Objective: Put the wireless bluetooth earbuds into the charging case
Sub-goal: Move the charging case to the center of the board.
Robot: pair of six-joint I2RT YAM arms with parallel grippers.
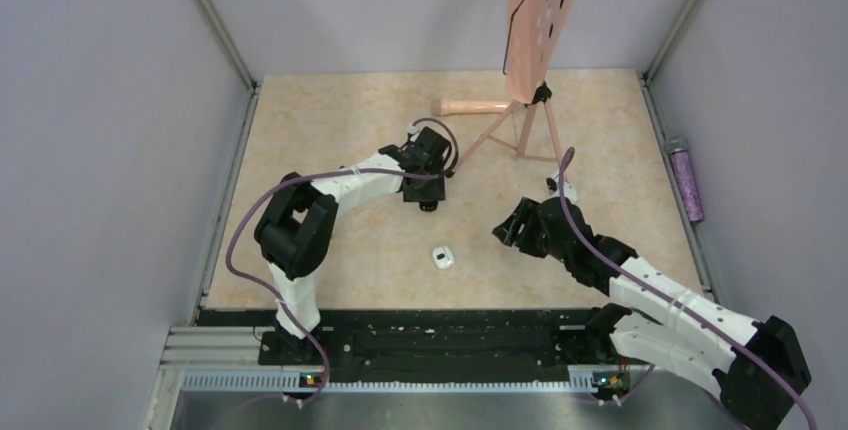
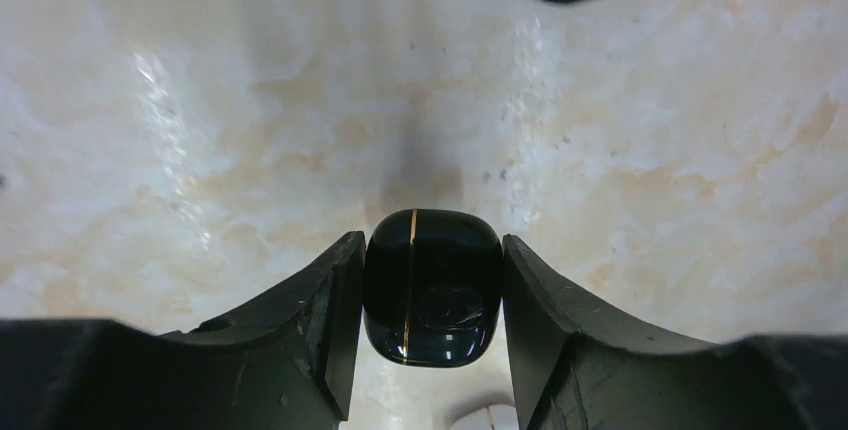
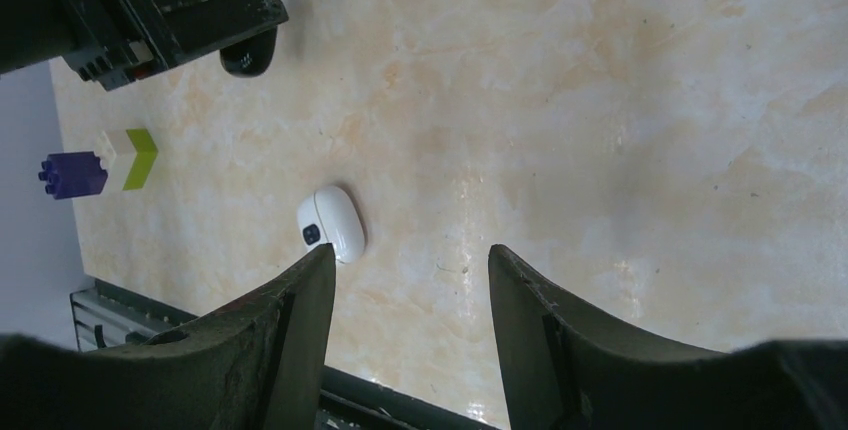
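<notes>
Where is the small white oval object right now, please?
In the top view, the white oval object lies on the table between the arms: left of the right gripper, nearer the front edge than the left gripper.

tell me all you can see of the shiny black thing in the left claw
The black case is small, glossy and rounded-square, like hard plastic, with a thin gold line down it off centre and a faint oval mark on its face. It looks closed. The fingers of the left claw sit tight against both sides. Whether it rests on the marbled table or hangs just above cannot be told.
</notes>
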